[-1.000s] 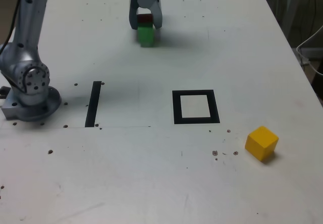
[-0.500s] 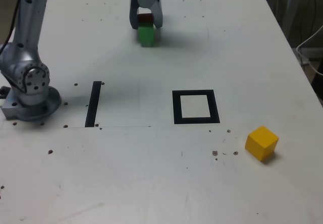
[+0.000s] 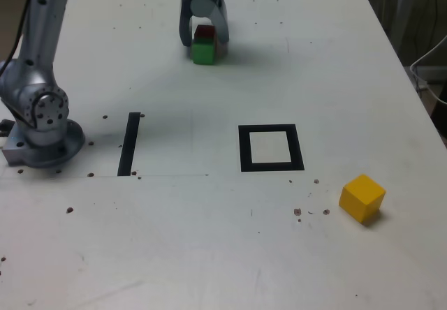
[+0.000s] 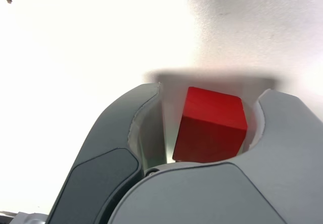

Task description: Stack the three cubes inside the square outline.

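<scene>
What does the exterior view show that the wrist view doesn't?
Exterior only: the green cube in front of the red one, the yellow cube near the table front, the black square outline, a black tape strip and the arm base. Wrist only: a clear gap between the red cube and one of the fingers. Both: the red cube between the gripper fingers.

- The gripper (image 3: 203, 36) stands at the table's (image 3: 209, 254) 12 o'clock edge, its jaws straddling a red cube (image 3: 204, 32) behind a green cube (image 3: 204, 52).
- The square outline (image 3: 271, 148) sits mid-table — empty.
- The yellow cube (image 3: 362, 197) lies at the outline's 4 o'clock.
- A black tape strip (image 3: 129, 143) lies at the outline's 9 o'clock.
</scene>
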Action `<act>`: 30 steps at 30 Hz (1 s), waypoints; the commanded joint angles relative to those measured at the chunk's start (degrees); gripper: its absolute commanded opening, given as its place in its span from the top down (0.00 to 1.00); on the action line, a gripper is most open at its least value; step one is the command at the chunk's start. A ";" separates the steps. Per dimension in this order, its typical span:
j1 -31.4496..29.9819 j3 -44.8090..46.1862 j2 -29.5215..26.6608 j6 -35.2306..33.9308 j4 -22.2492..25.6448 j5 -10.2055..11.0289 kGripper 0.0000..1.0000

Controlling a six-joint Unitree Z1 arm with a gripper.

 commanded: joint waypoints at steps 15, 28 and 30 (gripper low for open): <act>0.49 -0.98 -0.81 0.47 -1.46 -0.33 0.14; 0.77 -1.81 -0.50 0.47 -0.61 0.15 0.36; 0.77 -1.73 -0.39 0.47 -0.64 0.18 0.40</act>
